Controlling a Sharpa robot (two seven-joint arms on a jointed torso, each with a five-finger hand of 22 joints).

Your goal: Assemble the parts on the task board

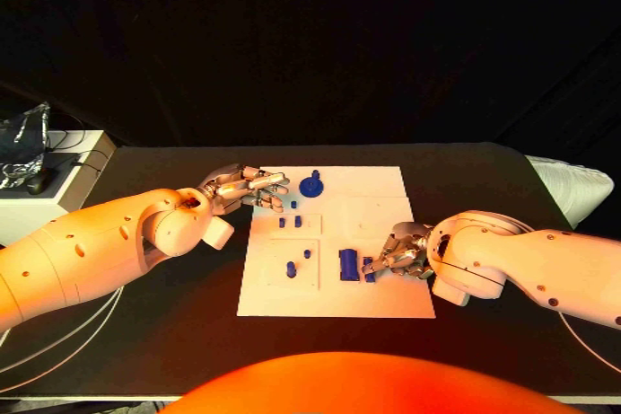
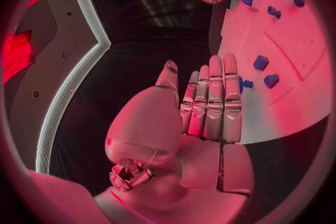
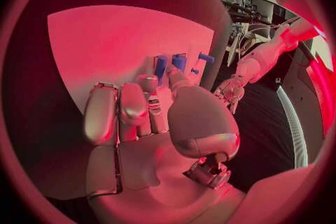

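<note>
Your right hand (image 1: 404, 252) pinches a blue part (image 1: 371, 275) on the task board (image 1: 375, 194); your left hand (image 1: 246, 188), fingers straight and holding nothing, hovers at its far-left corner.

Blue parts on a white board, black table

The task board (image 1: 375, 185) is white, its parts (image 1: 348, 263) deep blue; the table (image 1: 492, 171) is black, and both arms are white with silver hands (image 1: 249, 188).
</note>
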